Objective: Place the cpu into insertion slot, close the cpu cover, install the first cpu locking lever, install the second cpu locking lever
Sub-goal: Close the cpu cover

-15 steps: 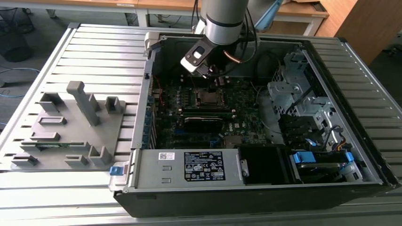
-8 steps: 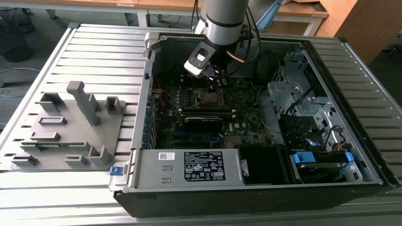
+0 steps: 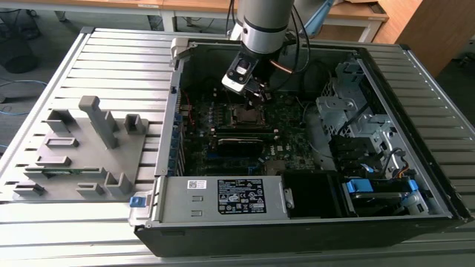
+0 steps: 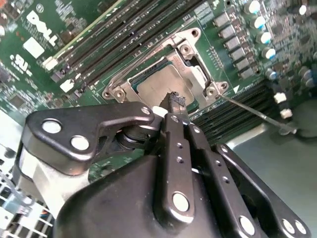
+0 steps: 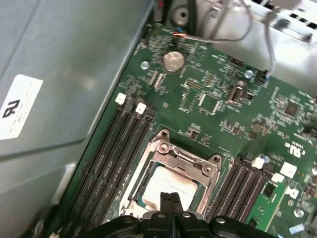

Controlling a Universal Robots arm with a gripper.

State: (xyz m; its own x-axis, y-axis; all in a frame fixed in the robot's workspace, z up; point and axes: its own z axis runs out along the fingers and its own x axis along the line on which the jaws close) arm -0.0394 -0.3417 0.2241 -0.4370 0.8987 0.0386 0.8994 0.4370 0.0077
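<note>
I looked down on an open computer case (image 3: pixel 297 239) standing on a slatted metal table (image 3: pixel 119 61). On the exterior view's left of it lay a grey fixture tray (image 3: pixel 89 164) with upright pegs. Along the case's near side sat a grey metal box (image 3: pixel 186 208) bearing a black label (image 3: pixel 241 196), and blue clips (image 3: pixel 359 186) showed to its right. In the first wrist view I saw a coin cell (image 5: pixel 173 60) on the green motherboard (image 5: pixel 218 74), and long black memory slots (image 5: pixel 114 153).

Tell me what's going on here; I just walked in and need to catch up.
A robot arm is working inside an open computer case. Its claw, fingers shut, hangs right over the cpu, which sits in the insertion slot with the cpu cover lying over it. One thin locking lever juts out sideways, apparently not latched.
</note>
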